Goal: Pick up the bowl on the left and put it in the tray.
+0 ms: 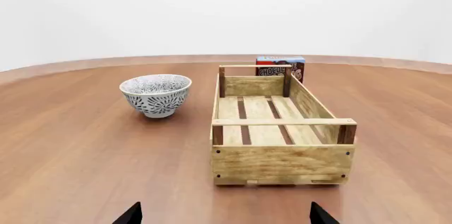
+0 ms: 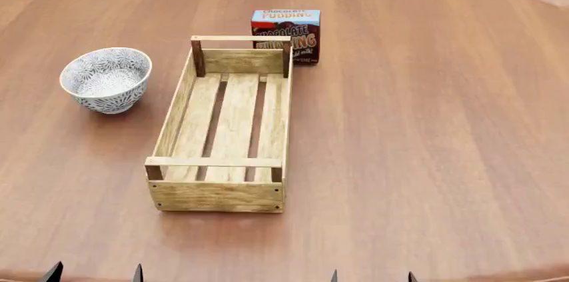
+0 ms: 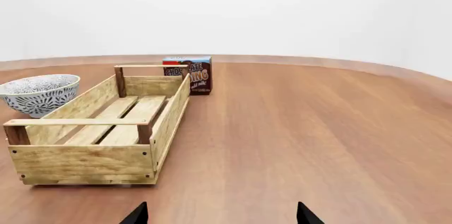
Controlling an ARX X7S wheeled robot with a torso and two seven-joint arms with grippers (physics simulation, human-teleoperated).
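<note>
left gripper (image 2: pixel 93 273) spread wide, right gripper (image 2: pixel 371 275) likewise, floral grey-blue bowl (image 2: pixel 106 79) upright left of slatted tray (image 2: pixel 224 128)

Only dark fingertips of the left claw (image 2: pixel 93 273) and right claw (image 2: pixel 372 276) show at the frame edge.

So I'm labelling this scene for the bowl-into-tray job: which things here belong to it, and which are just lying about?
Belongs to the job:
- the bowl, upright on the table, left of the tray
- the tray, with nothing in it

Just lying about:
- the chocolate pudding box, standing behind the tray's far right corner
</note>
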